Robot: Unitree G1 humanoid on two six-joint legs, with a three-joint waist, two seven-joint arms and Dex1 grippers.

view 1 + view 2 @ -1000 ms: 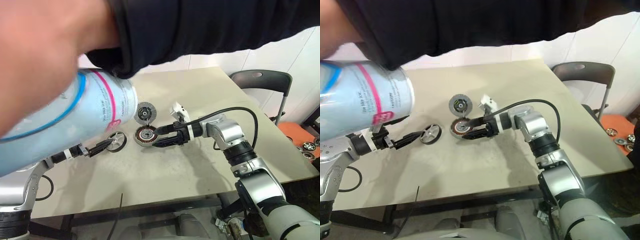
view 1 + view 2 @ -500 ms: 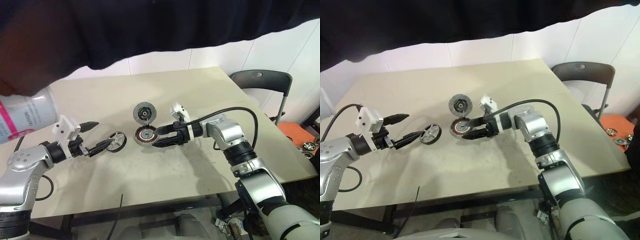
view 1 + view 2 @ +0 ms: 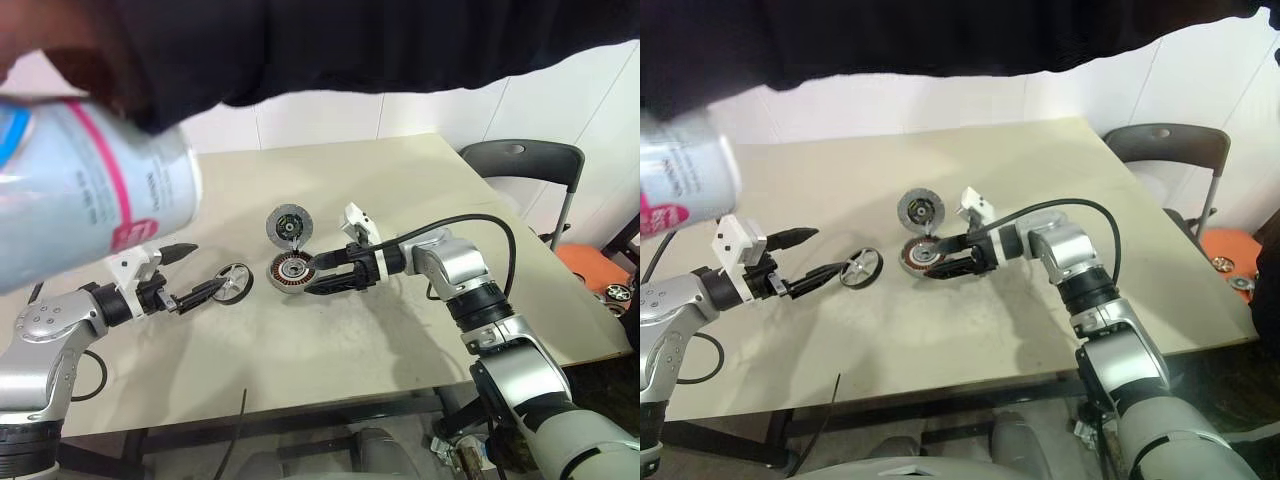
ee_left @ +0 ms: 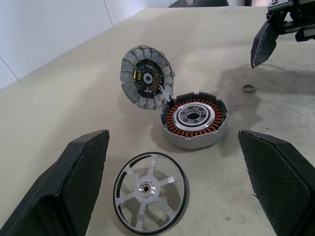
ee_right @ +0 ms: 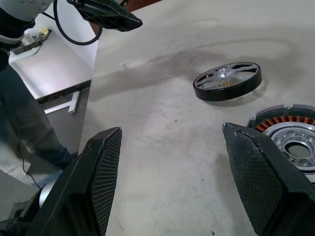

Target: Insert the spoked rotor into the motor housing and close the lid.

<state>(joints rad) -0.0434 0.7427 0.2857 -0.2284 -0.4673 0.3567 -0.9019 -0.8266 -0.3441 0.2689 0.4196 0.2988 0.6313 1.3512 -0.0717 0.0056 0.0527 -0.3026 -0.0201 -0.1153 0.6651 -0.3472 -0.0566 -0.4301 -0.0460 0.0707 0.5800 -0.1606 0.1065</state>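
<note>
Spoked rotor (image 4: 150, 191) lies tilted at 9 o'clock of the motor housing (image 4: 195, 119), lid (image 4: 146, 77) raised at 12. Both grippers, left (image 3: 203, 272) and right (image 3: 318, 274), are spread and empty. Straddle the rotor's rim squarely with your left fingers (image 4: 69, 177) before clamping.

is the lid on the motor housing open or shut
Open. The lid stands tilted up at the edge of the motor housing, leaving the copper windings and pale hub exposed.
</note>
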